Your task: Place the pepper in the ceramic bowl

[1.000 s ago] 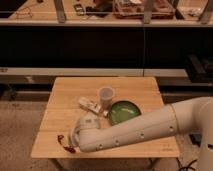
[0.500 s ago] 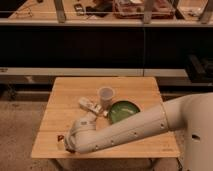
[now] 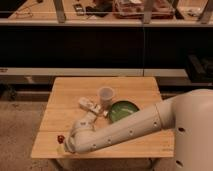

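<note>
Fingers [image 3: 62,148], parted beside pepper [image 3: 60,138], mostly hidden behind wrist [image 3: 81,134].

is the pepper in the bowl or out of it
Out. The pepper is at the front left corner of the table, right by the gripper; the green bowl sits apart, toward the middle.

Wooden table [image 3: 70,85] is seen from the near side. The white arm [image 3: 125,131] is extended from the right across the near edge to the near-left corner. The gripper [image 3: 61,146] is held low over that corner, jaws apart. The pepper [image 3: 60,137], small and dark red, is seen just beside the gripper on its far side; contact cannot be determined. The green ceramic bowl [image 3: 123,111] is placed near the table centre. A translucent plastic cup [image 3: 105,93] is stood just beyond it, white blocks [image 3: 88,104] to the left.
</note>
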You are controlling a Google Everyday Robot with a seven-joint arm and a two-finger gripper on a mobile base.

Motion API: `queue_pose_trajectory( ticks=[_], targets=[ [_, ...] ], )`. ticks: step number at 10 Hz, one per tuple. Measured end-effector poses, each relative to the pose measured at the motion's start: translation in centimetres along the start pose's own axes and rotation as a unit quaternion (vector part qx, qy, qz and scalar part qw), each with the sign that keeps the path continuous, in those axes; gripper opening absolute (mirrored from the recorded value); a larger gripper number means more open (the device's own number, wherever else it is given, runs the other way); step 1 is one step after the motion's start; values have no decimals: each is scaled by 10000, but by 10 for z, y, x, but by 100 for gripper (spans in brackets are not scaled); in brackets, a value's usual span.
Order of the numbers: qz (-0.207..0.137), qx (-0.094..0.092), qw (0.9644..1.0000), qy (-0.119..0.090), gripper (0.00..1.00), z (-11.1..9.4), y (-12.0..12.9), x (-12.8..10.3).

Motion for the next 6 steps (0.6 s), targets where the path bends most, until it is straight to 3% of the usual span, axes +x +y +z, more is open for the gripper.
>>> queue_pose_trajectory(
  ticks=[6],
  targets=[
    [-7,61,9999,111,65,9,2,14]
  ],
)
